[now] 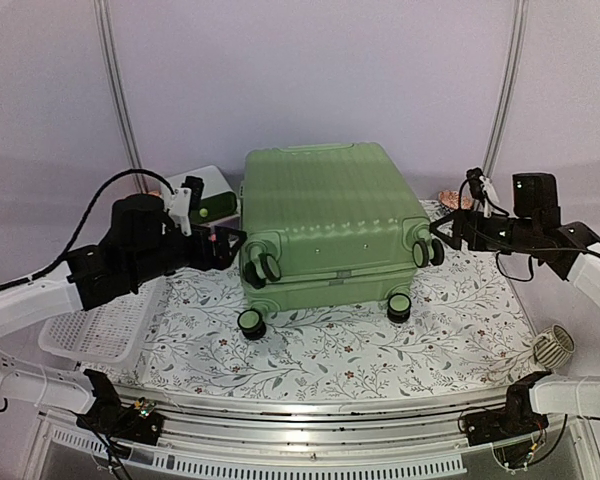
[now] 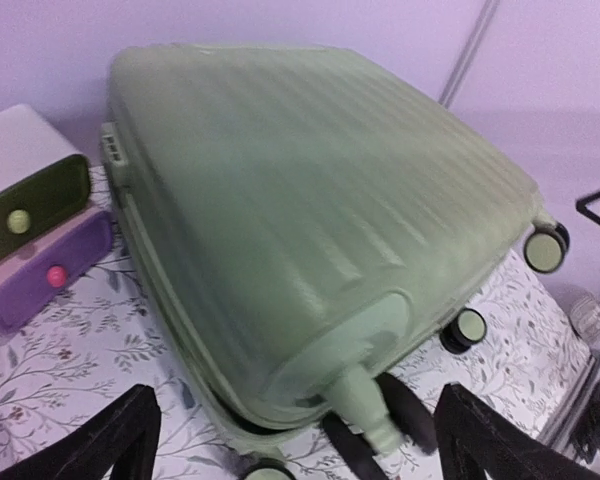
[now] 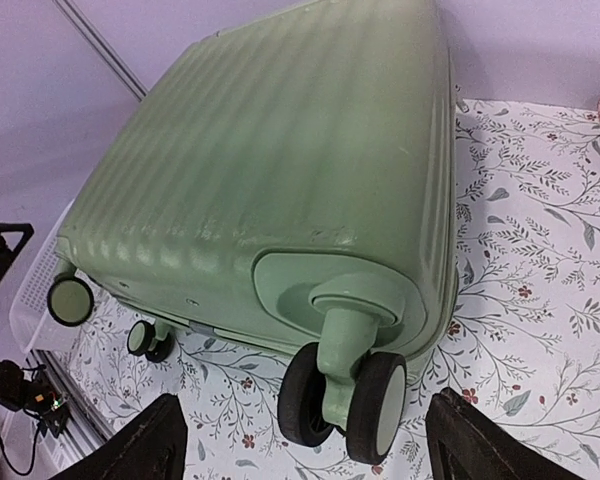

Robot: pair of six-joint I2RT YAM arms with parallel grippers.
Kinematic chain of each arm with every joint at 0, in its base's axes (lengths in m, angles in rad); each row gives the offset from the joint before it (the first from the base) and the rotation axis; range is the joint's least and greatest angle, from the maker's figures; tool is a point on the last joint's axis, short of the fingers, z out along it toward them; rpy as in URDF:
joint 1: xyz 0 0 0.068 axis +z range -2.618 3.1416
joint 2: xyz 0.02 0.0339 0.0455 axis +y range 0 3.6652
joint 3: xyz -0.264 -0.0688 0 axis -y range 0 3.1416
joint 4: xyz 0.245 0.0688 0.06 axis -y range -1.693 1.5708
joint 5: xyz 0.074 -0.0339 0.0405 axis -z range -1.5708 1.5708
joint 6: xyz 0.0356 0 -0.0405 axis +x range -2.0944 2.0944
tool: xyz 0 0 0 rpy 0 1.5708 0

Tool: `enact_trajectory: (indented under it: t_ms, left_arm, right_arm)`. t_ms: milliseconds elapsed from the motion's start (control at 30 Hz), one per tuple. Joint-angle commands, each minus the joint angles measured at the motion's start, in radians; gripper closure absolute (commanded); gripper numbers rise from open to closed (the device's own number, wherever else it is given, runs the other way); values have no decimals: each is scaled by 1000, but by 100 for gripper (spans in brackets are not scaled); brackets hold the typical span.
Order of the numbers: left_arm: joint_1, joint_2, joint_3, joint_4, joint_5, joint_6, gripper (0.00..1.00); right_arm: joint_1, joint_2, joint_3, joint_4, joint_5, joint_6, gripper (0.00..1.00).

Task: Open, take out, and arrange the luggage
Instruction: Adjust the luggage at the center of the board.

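- Basket (image 1: pixel 85 338): white, at the far left edge of the cloth (image 1: pixel 330 345), well apart from the luggage.
- Box (image 1: pixel 208 190): small, white and green, just beside the luggage's far left corner.
- Left gripper (image 1: pixel 230 247): fingers (image 2: pixel 110 440) spread wide, holding nothing, just beside the near left wheel (image 1: pixel 262 268).
- Luggage (image 1: pixel 325 215): lies flat mid-cloth, ribbed shell up, wheels towards the arms, both halves together.
- Right gripper (image 1: pixel 445 232): fingers (image 3: pixel 145 445) wide apart and empty, with the near right wheel (image 3: pixel 355 395) between them but seemingly untouched.
- Progress: by my reading, barely begun. The shell is shut, no lining shows and nothing has been taken out. Opening, unpacking and arranging are all left.
- Writing: no brand, label or lettering can be read on the luggage, box or basket.
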Motion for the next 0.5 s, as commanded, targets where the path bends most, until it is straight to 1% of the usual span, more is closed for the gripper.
enact_trajectory:
  t_ms: [0,67,167,300,400,467]
  left_arm:
    - [126,-48,-39,-93,0,-70,2]
    - [164,-53,-59,-89,20,-87,2]
    - [216,-41,-105,-44,97,-123,3]
    - [308,16,-158,7,212,-192,16]
    - [349,67,-179,32,238,-209,21]
    - [359,97,-197,78,253,-218,23]
  right_arm:
    - [72,45,42,-64,98,17,14]
    - [89,53,40,-68,136,12,11]
    - [98,57,31,-72,156,1,7]
    - [105,67,21,-80,153,-11,3]
    - [106,55,10,-82,164,-21,3]
    - [106,41,-6,-66,167,-24,2]
